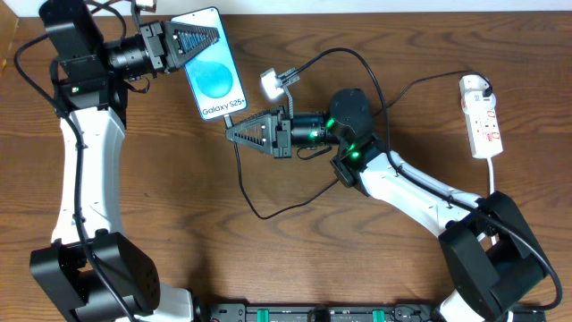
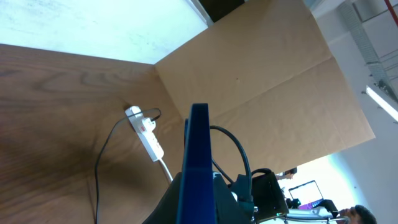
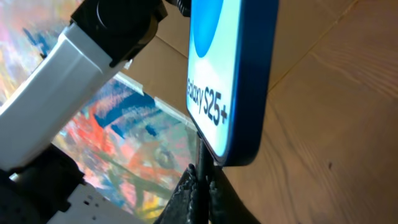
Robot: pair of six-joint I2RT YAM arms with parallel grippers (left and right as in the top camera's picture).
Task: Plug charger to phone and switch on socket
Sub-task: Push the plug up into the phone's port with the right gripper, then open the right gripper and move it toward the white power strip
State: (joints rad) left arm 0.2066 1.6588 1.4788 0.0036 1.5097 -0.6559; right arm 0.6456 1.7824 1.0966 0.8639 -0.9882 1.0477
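Note:
My left gripper is shut on the phone and holds it above the table, blue "Galaxy S25+" screen up. The left wrist view shows the phone edge-on between the fingers. My right gripper is shut on the charger cable's connector end, its tip right at the phone's lower edge. In the right wrist view the thin black connector rises from the shut fingers and touches the phone's bottom edge. The charger cable loops over the table. The white socket strip lies at far right.
A wrist camera is mounted on the right arm's wrist. The socket also shows in the left wrist view, with a thin black cable beside it. Brown cardboard walls stand at the table's sides.

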